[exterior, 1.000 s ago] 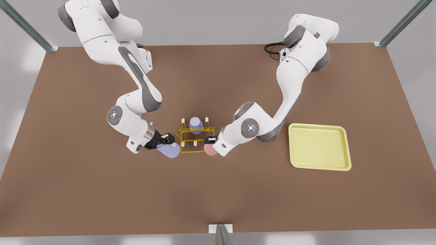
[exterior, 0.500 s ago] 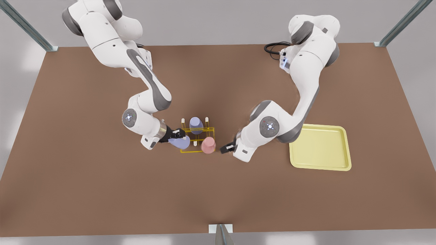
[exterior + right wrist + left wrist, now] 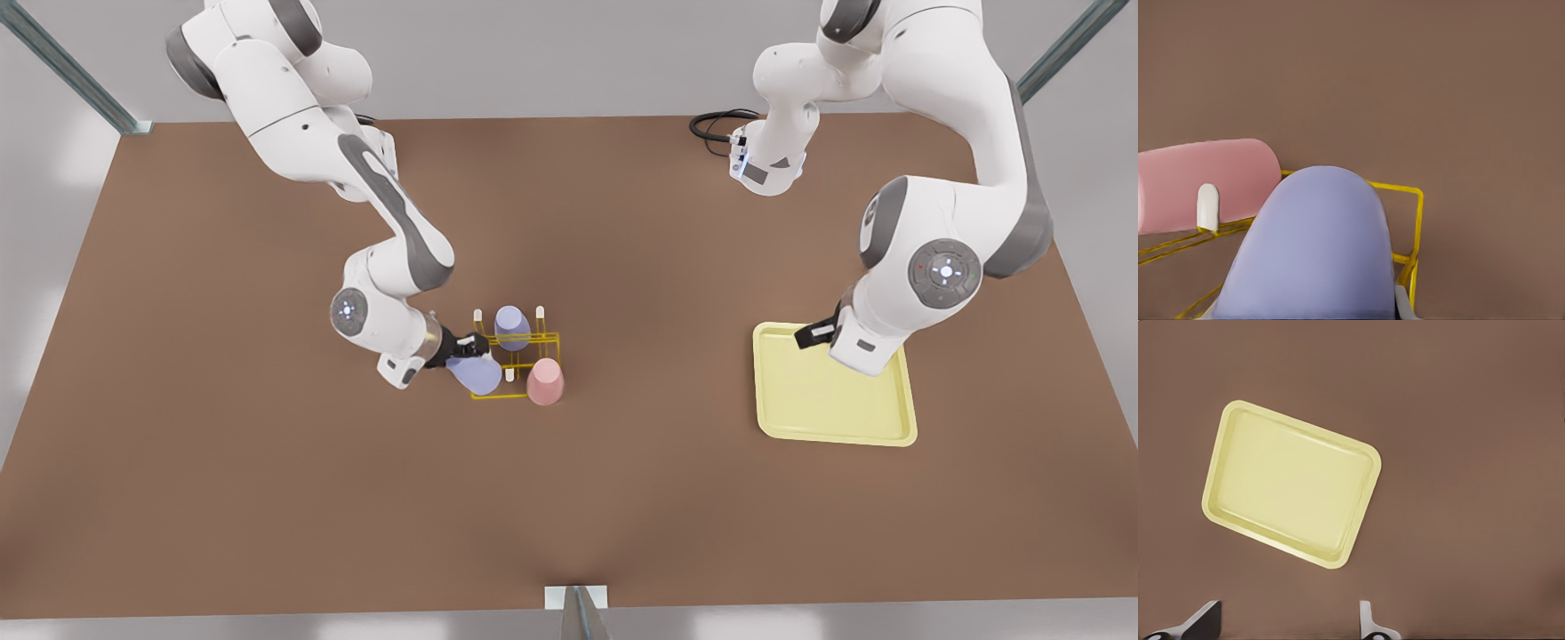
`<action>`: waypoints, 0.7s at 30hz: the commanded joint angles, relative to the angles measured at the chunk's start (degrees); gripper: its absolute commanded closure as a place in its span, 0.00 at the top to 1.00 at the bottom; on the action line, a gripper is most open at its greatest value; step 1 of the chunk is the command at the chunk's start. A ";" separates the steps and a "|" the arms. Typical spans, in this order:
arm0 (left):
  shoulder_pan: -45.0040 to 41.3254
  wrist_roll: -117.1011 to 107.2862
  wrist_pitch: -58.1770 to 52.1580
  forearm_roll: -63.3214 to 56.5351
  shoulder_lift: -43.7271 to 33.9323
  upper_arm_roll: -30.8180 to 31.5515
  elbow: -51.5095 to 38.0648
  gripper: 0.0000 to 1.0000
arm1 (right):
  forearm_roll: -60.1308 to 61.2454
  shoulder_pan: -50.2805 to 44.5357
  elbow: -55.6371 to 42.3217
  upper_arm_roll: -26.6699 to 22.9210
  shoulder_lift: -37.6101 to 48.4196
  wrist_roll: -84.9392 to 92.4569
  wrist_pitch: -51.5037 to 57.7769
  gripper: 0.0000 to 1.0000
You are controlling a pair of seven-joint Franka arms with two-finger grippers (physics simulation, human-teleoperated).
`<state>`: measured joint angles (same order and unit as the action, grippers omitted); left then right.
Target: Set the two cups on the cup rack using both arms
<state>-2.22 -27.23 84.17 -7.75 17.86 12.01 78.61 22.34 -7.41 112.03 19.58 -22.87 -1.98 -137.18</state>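
Front view: I see right tool [image 3: 468, 348] clamped on lavender cup [image 3: 476, 373] at rack [image 3: 516, 364]; left tool [image 3: 813, 333], fingers apart, over tray [image 3: 836, 427].

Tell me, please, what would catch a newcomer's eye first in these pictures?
The small bright yellow wire-frame cup rack at the table's middle draws the eye, with a salmon pink plastic cup and a pale lavender plastic cup on its pegs. The right gripper holds a second lavender cup tilted at the rack's edge. The left gripper hangs open above the flat pale yellow rectangular tray.
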 commanded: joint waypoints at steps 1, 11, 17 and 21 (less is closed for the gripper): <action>0.03 26.26 -2.44 0.54 -0.11 0.03 -0.04 1.00 | -1.69 -0.15 0.39 0.02 0.10 -4.70 0.07 1.00; 0.12 26.26 -2.35 0.54 0.07 0.03 0.05 1.00 | -1.69 -0.23 -0.58 0.11 -0.07 -3.91 0.33 1.00; 0.47 26.35 -2.44 0.54 0.07 0.03 0.05 1.00 | -1.69 0.12 -7.26 -0.24 -0.16 -3.74 4.20 1.00; 0.47 26.35 -2.44 0.54 0.07 0.03 0.22 1.00 | -1.95 2.14 -14.90 -0.50 -0.69 -3.74 12.80 1.00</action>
<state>-1.76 -9.11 81.86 -7.17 18.00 12.02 78.84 20.21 -5.58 98.11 19.06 -23.39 -5.33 -131.01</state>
